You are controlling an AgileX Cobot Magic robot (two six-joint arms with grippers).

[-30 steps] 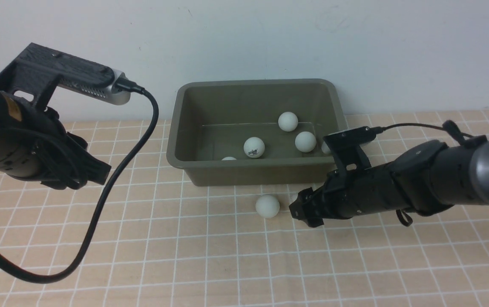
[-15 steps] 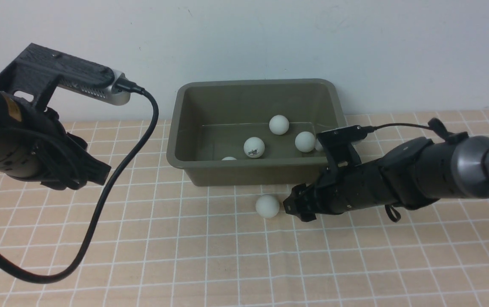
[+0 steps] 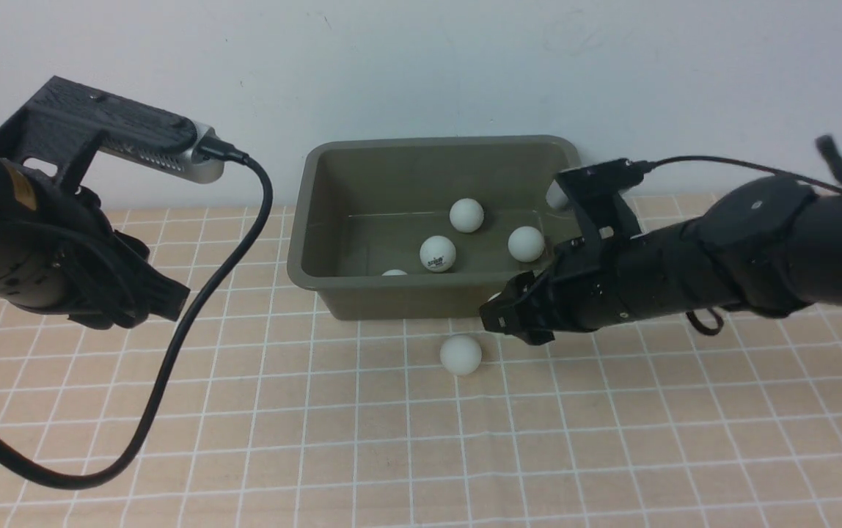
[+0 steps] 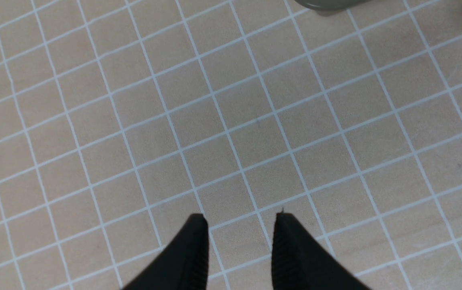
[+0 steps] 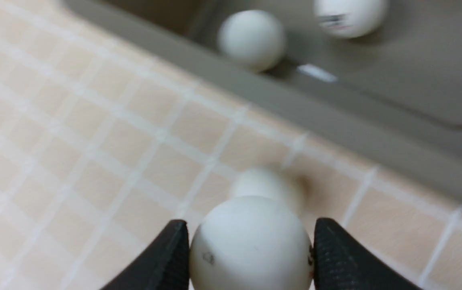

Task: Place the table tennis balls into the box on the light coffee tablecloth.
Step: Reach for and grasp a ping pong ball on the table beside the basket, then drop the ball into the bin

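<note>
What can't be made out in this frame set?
- Front view: near-wall ball, mostly hidden by the box wall.
- Front view: held ball, only a sliver shows past the right gripper.
- Right wrist view: loose ball, blurred, half hidden by the held ball.
- Left wrist view: box cut off by the frame edge, only a corner shows.

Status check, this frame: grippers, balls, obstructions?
Left gripper open, empty. Right gripper shut on held ball. Four balls in box, loose ball on tablecloth. Path to box looks open.
</note>
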